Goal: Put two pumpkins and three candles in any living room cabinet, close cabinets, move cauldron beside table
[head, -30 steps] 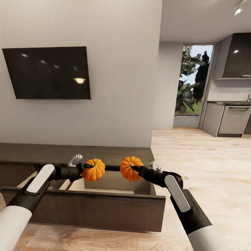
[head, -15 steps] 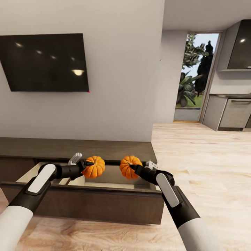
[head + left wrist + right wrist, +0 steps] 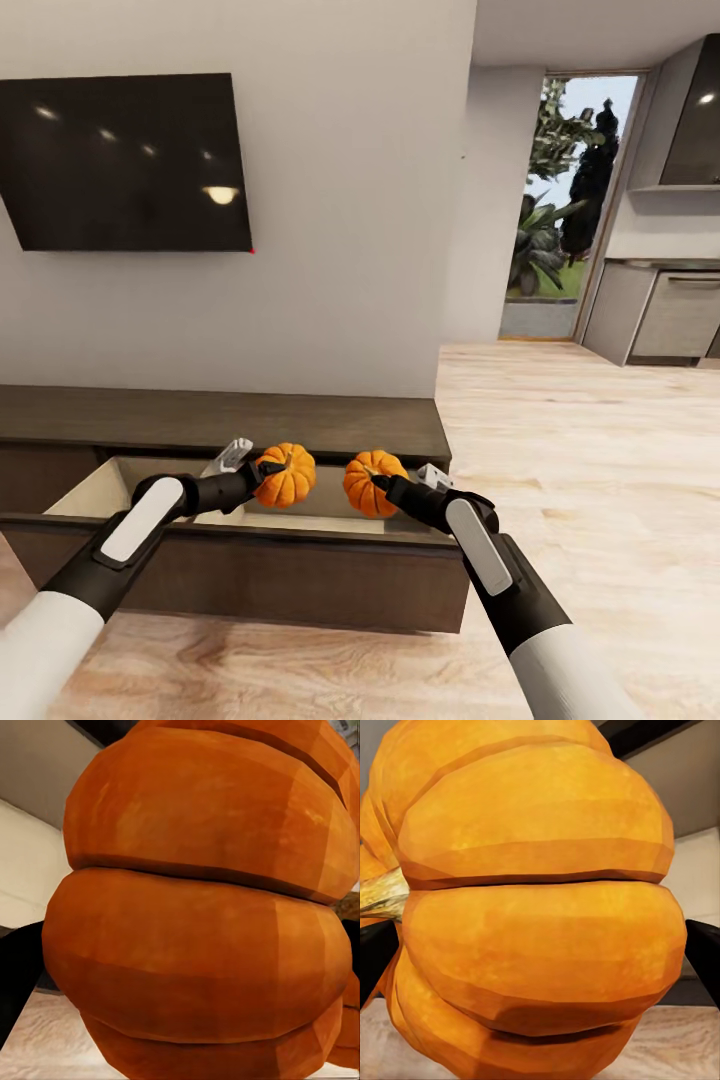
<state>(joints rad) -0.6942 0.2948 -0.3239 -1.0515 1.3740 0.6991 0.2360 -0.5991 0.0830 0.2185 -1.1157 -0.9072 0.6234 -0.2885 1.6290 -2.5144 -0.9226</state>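
While both arms reach out over the open drawer of the low dark brown cabinet (image 3: 250, 420), each gripper carries a small orange pumpkin above the pale inside of that drawer. The left gripper (image 3: 262, 477) has its fingers closed around the left pumpkin (image 3: 285, 475), and the right gripper (image 3: 378, 487) has its fingers closed around the right pumpkin (image 3: 372, 483). The two pumpkins hang side by side, near each other but apart, between the cabinet's flat top and the drawer's dark front panel (image 3: 250, 580). Close up from the left wrist, the ribbed orange skin of the left pumpkin (image 3: 202, 915) sits between dark fingers (image 3: 19, 975) at either side. From the right wrist, the right pumpkin (image 3: 540, 915) shows a pale brownish stem (image 3: 382, 894) at one side, with dark fingers (image 3: 703, 960) pressed to its flanks. A dark television (image 3: 125, 162) hangs on the grey wall above the cabinet. Pale wood floor (image 3: 580, 440) runs off toward a glass door (image 3: 570, 200) with greenery outside and grey kitchen units (image 3: 670, 315) at the far right.
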